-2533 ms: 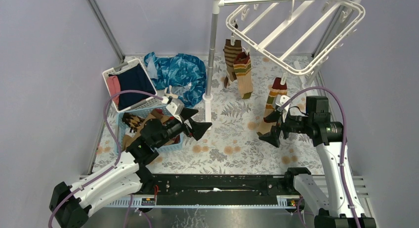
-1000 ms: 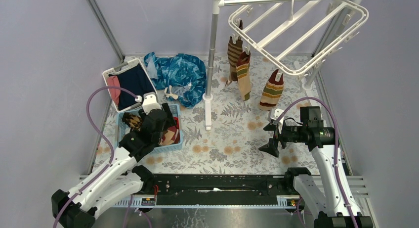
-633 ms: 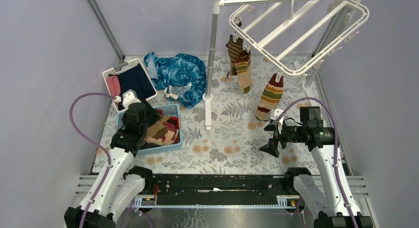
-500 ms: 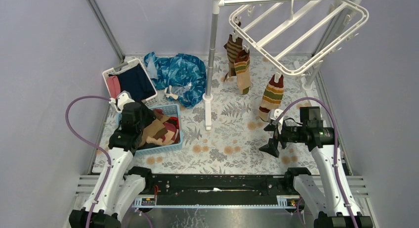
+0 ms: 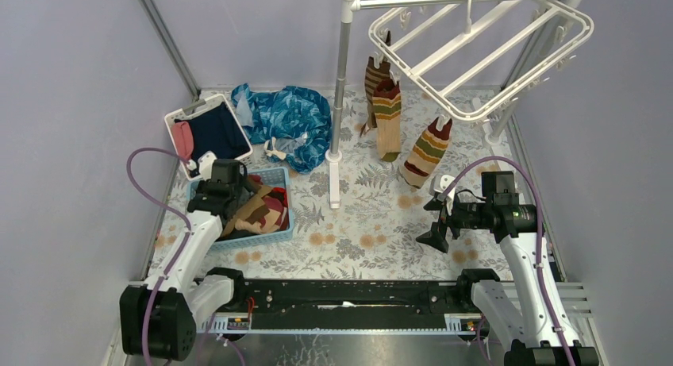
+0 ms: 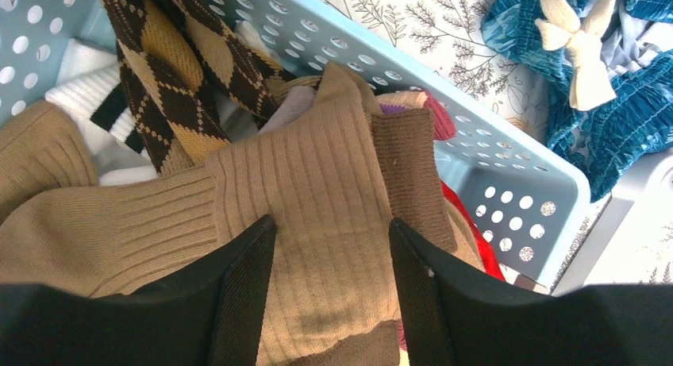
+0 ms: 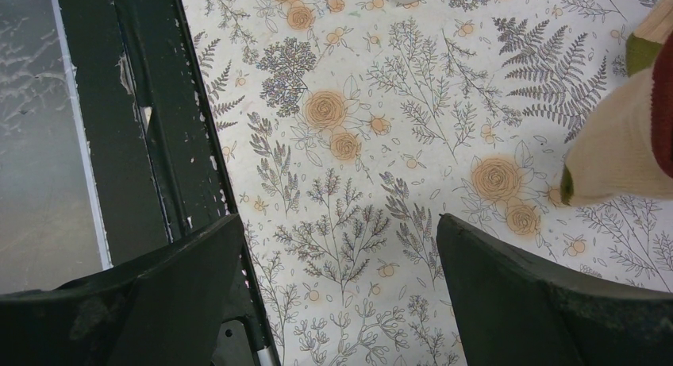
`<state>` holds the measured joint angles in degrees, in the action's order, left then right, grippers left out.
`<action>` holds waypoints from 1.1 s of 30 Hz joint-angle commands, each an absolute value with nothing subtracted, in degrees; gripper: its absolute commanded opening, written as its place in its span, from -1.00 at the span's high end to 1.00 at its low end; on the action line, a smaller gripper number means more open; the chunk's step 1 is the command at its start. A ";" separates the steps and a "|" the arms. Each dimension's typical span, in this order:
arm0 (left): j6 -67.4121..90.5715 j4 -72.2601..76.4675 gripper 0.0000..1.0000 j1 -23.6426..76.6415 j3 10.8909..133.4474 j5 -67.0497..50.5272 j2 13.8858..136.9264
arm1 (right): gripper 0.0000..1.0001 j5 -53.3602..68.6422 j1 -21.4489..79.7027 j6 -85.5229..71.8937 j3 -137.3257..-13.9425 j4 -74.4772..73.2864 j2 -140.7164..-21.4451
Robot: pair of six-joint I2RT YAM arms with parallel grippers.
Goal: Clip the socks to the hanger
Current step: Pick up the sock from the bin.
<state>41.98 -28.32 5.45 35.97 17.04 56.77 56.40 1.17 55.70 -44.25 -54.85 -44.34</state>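
Note:
The white hanger hangs at the top right. Three striped socks are clipped to it: a dark-striped one, a red/green banded one and another. More socks lie piled in a blue basket. My left gripper is down in the basket. In the left wrist view it is open, its fingers either side of a plain tan ribbed sock. My right gripper is open and empty above the floral mat, below the nearest hanging sock, whose toe shows at the right edge.
A brown argyle sock lies at the basket's far side. A white bin with navy and pink clothes stands behind it, next to the blue patterned cloth. The upright rack pole stands mid-table.
My left arm swung from mid-table back left and lowered into the basket over the tan sock. My right gripper lowered a little from the hanging sock, then held still. The hanger and socks sway.

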 commanded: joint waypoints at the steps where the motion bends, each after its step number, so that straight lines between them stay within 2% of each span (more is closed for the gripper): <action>1: 42.44 -28.87 -0.22 5.08 38.50 14.51 57.42 | -0.99 56.16 1.49 55.63 -44.13 -54.41 -43.99; 9: 41.38 -31.63 -0.23 6.50 37.99 10.63 56.11 | -0.99 55.92 1.82 55.72 -44.21 -54.49 -44.55; 16: 45.21 -32.85 -0.23 12.69 40.03 18.81 63.82 | -0.99 55.72 2.33 55.85 -44.21 -54.56 -44.51; 21: 46.55 -36.25 -0.01 14.40 42.07 21.76 65.84 | -0.99 55.55 2.52 55.90 -44.20 -54.67 -44.38; 26: 46.67 -37.14 0.00 14.50 40.73 21.29 61.55 | -0.99 55.46 2.93 55.90 -44.25 -54.67 -44.59; 29: 46.50 -37.34 0.17 14.50 40.59 19.73 59.81 | -0.99 55.31 3.08 55.91 -44.21 -54.69 -44.74; 33: 45.36 -37.67 0.21 14.48 41.51 18.71 58.78 | -0.99 55.28 3.32 55.91 -44.21 -54.69 -44.74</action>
<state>45.74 -35.88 14.22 41.01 19.59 59.81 55.79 2.68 55.70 -44.16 -54.81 -44.53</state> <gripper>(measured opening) 0.414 0.994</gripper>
